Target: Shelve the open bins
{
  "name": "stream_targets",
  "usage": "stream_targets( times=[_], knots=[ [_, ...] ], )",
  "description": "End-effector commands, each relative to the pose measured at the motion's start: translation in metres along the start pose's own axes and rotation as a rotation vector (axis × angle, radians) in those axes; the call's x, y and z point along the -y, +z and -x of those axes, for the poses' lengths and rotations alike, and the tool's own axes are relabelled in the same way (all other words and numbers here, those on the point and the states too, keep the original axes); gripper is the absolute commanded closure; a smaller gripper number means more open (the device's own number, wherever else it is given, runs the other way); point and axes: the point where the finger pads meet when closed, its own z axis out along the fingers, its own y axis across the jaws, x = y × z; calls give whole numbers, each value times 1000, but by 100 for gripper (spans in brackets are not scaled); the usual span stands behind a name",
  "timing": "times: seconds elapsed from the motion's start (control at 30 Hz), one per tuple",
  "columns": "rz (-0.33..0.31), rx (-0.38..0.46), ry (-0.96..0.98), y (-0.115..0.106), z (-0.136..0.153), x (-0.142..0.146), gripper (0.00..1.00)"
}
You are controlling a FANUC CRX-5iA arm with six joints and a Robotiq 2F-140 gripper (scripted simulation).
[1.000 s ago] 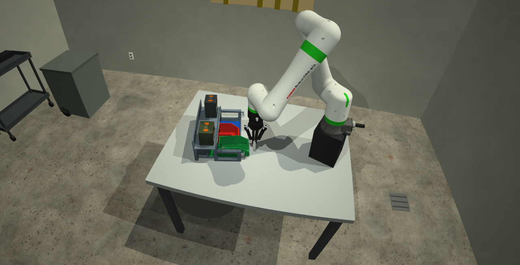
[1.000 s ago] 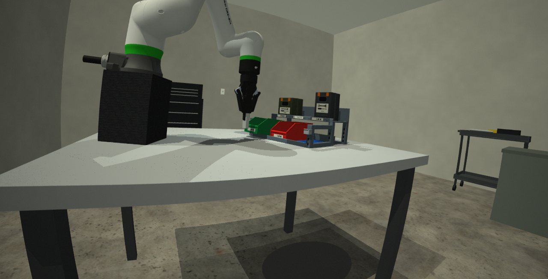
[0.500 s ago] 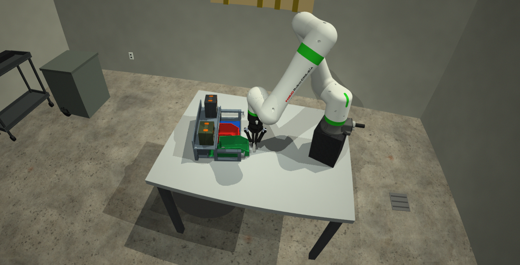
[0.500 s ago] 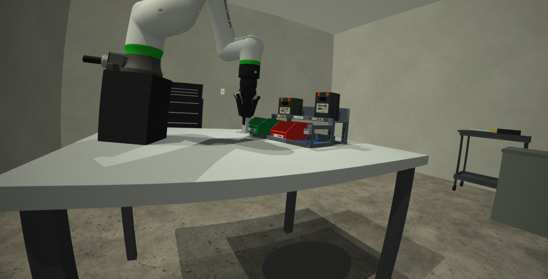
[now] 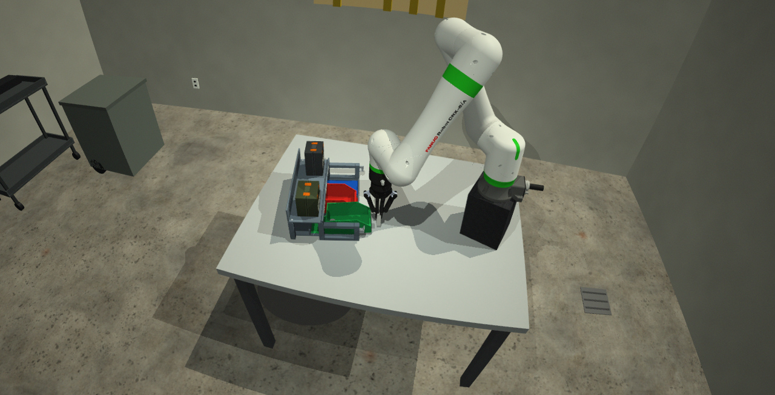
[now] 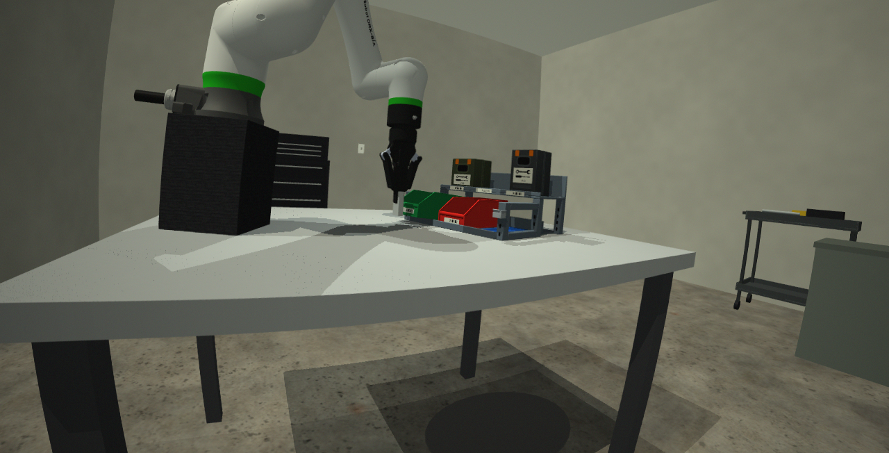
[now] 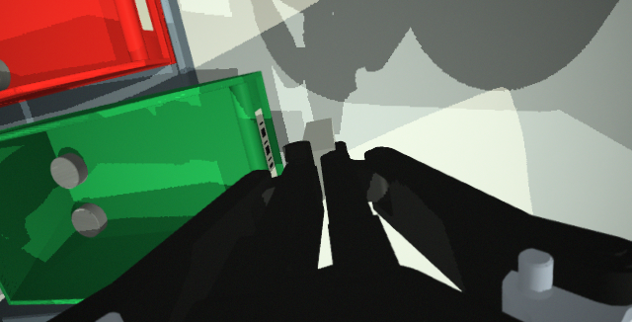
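Observation:
The green bin (image 5: 349, 212) (image 6: 426, 204) (image 7: 148, 164) is on the shelf's near side in the top view, its front jutting out past the front lip; I cannot tell if it is level. Two round grey parts lie in it. The red bin (image 5: 340, 192) (image 6: 472, 210) (image 7: 59, 21) stands beside it, behind the lip, with a part at its left in the wrist view. My gripper (image 5: 378, 221) (image 6: 398, 201) (image 7: 323, 140) is shut and empty, pointing down, its tips low and close in front of the green bin's front. Contact is unclear. The green mark is mostly hidden.
The shelf (image 5: 341, 238) (image 6: 558, 185) (image 7: 176, 26) has side rails and an upper board bearing an olive case (image 5: 307, 202) (image 6: 470, 174) and a dark case (image 5: 314, 159) (image 6: 534, 173). A blue mark (image 6: 505, 230) shows beyond the red bin.

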Motion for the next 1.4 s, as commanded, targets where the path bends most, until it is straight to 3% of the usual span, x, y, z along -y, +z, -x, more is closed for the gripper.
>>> stream_targets(
  times=[0.0, 1.37],
  knots=[
    [0, 0, 0, 0, 0, 0, 100],
    [0, 0, 0, 0, 0, 17, 100]
  ],
)
